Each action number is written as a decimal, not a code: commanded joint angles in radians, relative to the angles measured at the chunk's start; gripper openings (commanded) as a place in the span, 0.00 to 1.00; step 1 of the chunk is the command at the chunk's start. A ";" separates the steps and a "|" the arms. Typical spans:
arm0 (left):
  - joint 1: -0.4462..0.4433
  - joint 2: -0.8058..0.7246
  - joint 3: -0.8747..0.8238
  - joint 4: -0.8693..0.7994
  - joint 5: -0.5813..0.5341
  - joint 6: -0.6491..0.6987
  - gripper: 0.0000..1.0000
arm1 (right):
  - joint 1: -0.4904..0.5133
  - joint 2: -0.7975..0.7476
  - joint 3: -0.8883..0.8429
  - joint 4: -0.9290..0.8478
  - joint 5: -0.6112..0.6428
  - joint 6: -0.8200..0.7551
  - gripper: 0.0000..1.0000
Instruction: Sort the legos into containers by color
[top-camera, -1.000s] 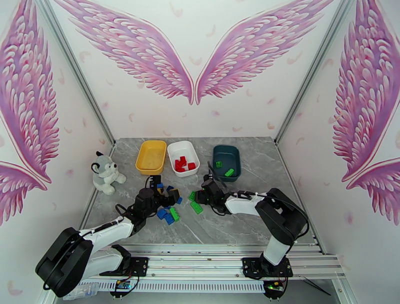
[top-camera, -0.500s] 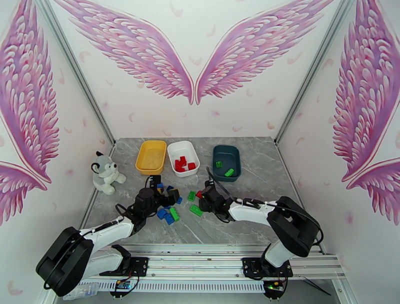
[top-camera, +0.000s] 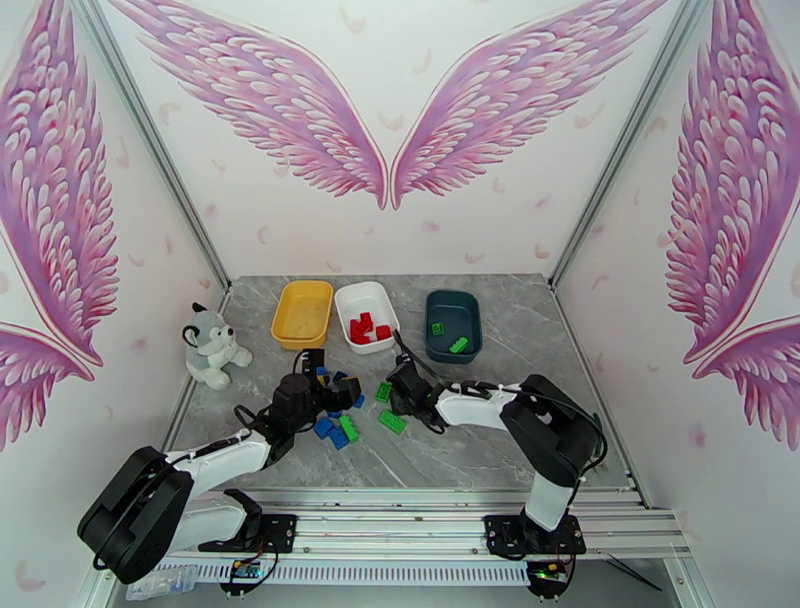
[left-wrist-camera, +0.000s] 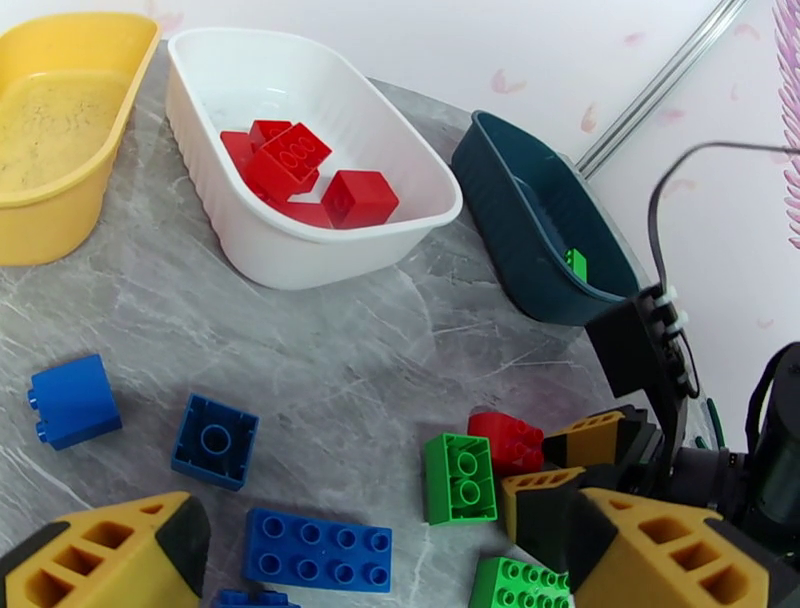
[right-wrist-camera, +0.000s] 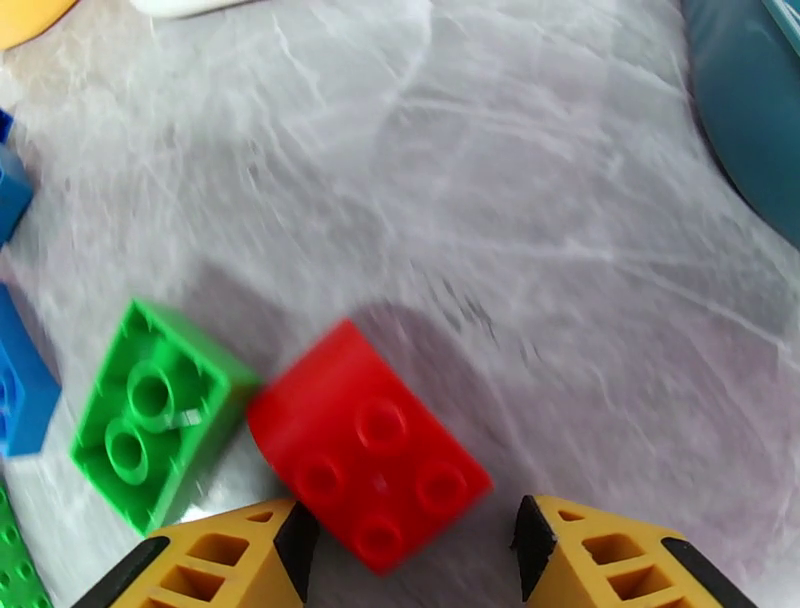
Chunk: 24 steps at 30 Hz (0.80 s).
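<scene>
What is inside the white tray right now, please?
The white tray holds only red legos, heaped together. Top ones cover those beneath, so the count is unclear.

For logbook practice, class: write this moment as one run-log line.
right tool open over red brick on table | left tool open above blue bricks | white tray holds red legos | teal tray holds green legos

Red lego (right-wrist-camera: 370, 460) between spread claw (right-wrist-camera: 412, 545) tips, green lego (right-wrist-camera: 155, 410) just beside it
</scene>
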 joint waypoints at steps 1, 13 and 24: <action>0.004 -0.032 0.022 -0.004 -0.001 0.007 0.99 | -0.038 0.057 0.033 -0.050 0.016 0.011 0.58; 0.005 -0.031 0.019 -0.006 -0.005 0.007 0.99 | -0.087 0.081 0.079 -0.049 -0.031 0.006 0.48; 0.024 0.012 0.048 -0.006 0.056 -0.003 0.99 | -0.084 -0.106 0.058 -0.047 -0.072 0.015 0.34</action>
